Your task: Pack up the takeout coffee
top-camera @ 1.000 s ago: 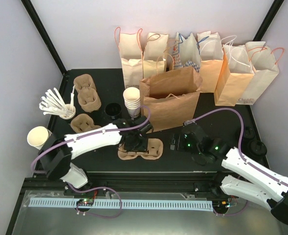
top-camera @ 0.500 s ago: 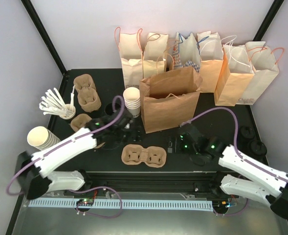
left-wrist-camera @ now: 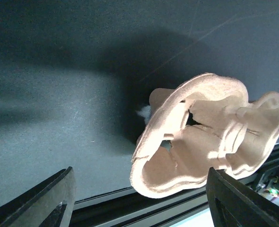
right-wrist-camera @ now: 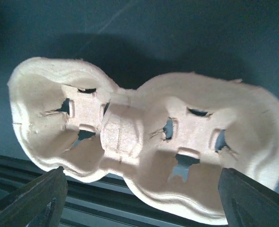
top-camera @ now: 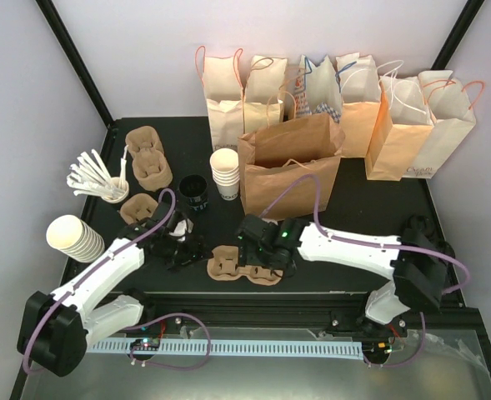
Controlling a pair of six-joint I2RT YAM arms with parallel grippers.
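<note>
**Coffee not packed yet, arms are busy at the carrier**

Coffee (top-camera: 197,193), which I'm taking to be the black-lidded cup, is standing on the tabletop (top-camera: 374,204) just left of the open bag (top-camera: 291,171), outside it and untouched. Nearer the front edge, the carrier (right-wrist-camera: 144,142) is lying flat. Right fingers (right-wrist-camera: 30,198) are hovering spread wide over it, pinching nothing. Left fingers (left-wrist-camera: 40,203) are spread and empty, just beside it. Probably the carrier-staging step. Next move is calling for a grasp on the carrier, keeping it upright.
</note>
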